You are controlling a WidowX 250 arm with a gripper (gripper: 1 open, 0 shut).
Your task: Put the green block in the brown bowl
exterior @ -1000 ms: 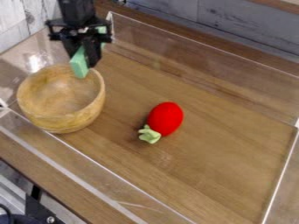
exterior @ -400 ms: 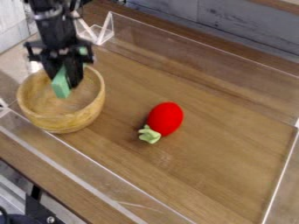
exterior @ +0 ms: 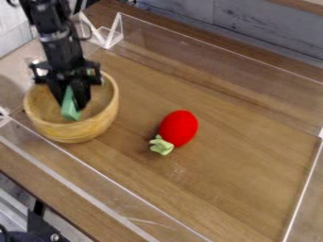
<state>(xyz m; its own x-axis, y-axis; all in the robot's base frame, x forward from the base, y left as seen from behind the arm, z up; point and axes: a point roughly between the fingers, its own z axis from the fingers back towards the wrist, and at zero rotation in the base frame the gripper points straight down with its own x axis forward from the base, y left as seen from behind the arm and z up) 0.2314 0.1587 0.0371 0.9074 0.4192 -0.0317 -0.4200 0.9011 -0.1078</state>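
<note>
The brown bowl (exterior: 91, 121) stands at the left of the wooden table. My gripper (exterior: 72, 101) reaches straight down into it from above. Its black fingers are shut on the green block (exterior: 70, 107), a light-green bar held upright with its lower end down inside the bowl. Whether the block touches the bowl's floor I cannot tell. The arm hides the bowl's far rim.
A red strawberry toy (exterior: 178, 129) with green leaves lies on the table to the right of the bowl. Clear plastic walls (exterior: 214, 52) fence the table on all sides. A small clear bracket (exterior: 111, 34) stands at the back left.
The gripper has moved left and down with the green block, from above the bowl's far rim to inside the bowl. The strawberry has not moved.
</note>
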